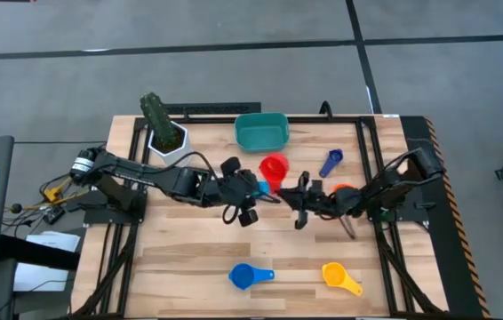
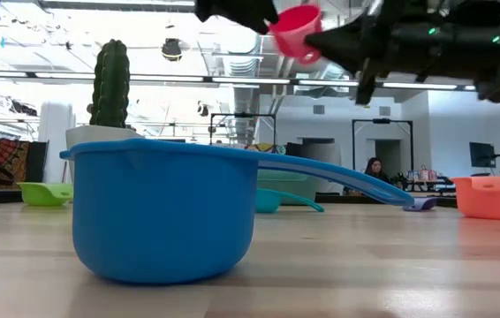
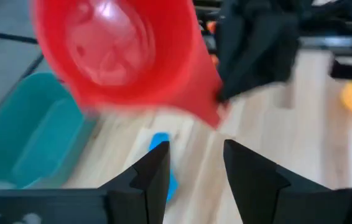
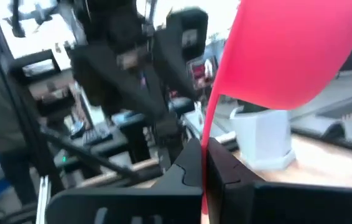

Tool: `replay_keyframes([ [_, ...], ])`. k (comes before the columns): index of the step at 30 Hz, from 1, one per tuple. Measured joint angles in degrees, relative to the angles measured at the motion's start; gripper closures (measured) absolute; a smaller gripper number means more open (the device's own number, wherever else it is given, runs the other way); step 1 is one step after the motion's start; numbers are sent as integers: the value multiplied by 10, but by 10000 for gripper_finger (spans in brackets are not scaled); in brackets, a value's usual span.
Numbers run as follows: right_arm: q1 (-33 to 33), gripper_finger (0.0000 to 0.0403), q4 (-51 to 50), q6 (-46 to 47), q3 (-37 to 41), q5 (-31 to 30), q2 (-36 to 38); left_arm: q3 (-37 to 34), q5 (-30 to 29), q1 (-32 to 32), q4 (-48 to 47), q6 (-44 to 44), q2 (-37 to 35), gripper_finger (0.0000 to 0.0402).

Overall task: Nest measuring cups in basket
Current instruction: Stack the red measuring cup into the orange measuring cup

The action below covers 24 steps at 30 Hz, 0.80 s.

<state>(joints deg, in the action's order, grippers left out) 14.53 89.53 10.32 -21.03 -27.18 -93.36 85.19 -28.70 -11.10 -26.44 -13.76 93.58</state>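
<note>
- The right wrist view alone shows the right gripper with its fingers pinching the handle of the red cup; the left wrist view shows the left gripper with fingers spread, holding nothing.
- The red cup hangs above the bench, just beside the teal basket.
- In the low view, a blue cup hides much of the bench behind it.
- Yellow cup and orange cup lie apart.

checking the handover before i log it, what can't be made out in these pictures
- High view: the right claw and the red cup handle overlap in a dark tangle, so the grip is hard to read there; the right wrist view shows it shut on the handle.
- Low view: the big blue cup fills the front and hides most of the teal basket.
- Left wrist view: the left claw is open and empty, but the red cup is blurred.
</note>
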Motion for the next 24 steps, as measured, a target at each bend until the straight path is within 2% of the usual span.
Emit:
replay_keyframes([
  [3, 5, 395, -2, -3, 31, -14, 25, -14, 26, 10, 53, 18, 0, 257],
  [7, 4, 395, 0, -5, 69, -3, 78, -69, 74, 27, 171, 40, -1, 258],
  [12, -11, 395, 2, 13, 103, 63, 137, -162, 148, 52, 395, 55, 0, 258],
  [16, -16, 395, -1, 17, 118, 72, 170, -217, 190, 67, 570, 61, 0, 258],
  [18, -16, 395, -18, 17, 121, 77, 183, -226, 195, 75, 599, 61, 1, 258],
  [24, -17, 394, -11, 13, 115, 82, 174, -229, 201, 89, 602, 55, 3, 258],
])
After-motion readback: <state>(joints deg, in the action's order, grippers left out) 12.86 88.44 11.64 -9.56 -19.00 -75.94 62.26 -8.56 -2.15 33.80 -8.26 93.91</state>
